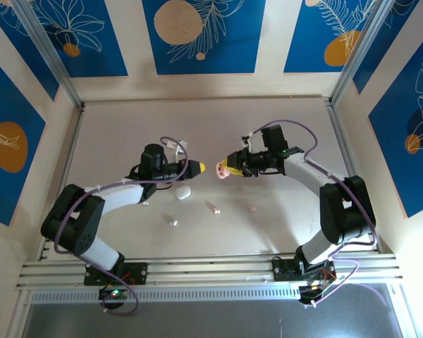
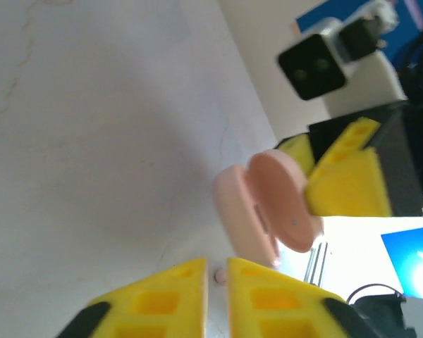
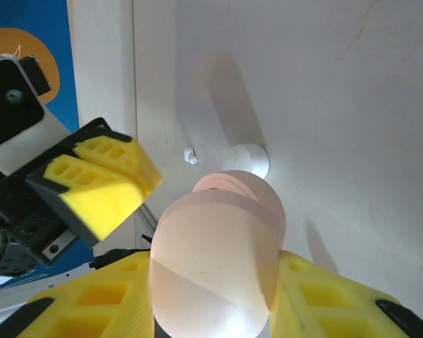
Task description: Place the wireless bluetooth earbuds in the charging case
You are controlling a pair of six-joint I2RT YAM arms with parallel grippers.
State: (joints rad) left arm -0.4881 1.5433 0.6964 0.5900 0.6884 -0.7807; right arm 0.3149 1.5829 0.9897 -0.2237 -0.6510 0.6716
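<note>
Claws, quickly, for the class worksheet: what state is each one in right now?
Left claw: closed, nothing seen held.
Right claw: closed on the open pink charging case.

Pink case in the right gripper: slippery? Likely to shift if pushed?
The pink case looks smooth and rounded, so probably slippery in the right gripper. Its hinged lid stands open, so a push may swing it. Probably rigid.

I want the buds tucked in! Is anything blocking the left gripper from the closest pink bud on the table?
Nothing visible. The left gripper hovers above the table; the pink bud lies in the open, with the white case off to one side.
</note>
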